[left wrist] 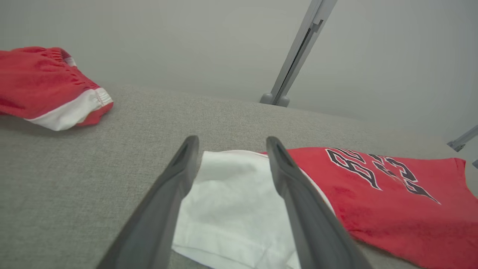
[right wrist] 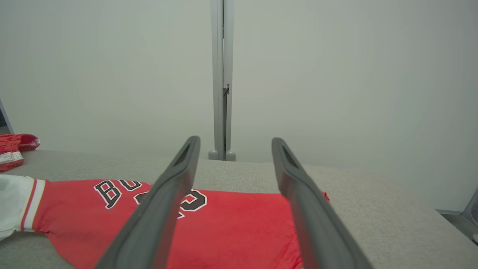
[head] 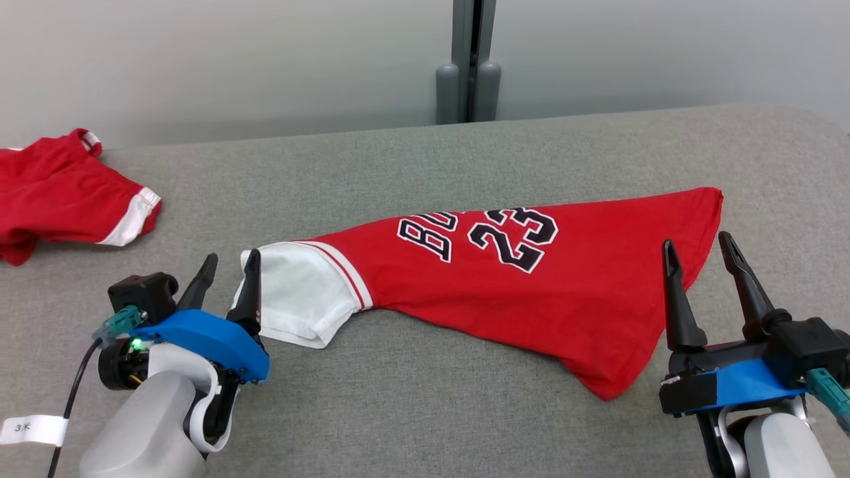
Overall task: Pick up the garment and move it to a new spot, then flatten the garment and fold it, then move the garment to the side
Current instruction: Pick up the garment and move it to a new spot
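On grey surface (head: 412, 418): red jersey (head: 518, 292) lying; left gripper (head: 231, 257) apart, right gripper (head: 696, 242) apart.

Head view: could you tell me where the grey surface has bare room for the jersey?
Free: the strip behind the red jersey toward the wall, and the front between left gripper and right gripper. Crowded: far-left corner, by the red shorts.

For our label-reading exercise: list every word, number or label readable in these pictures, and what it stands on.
"23": on the red fabric jersey with a white sleeve.
"BU": on the same jersey; the rest is hidden.
The white tag on the black cable: too small to read.
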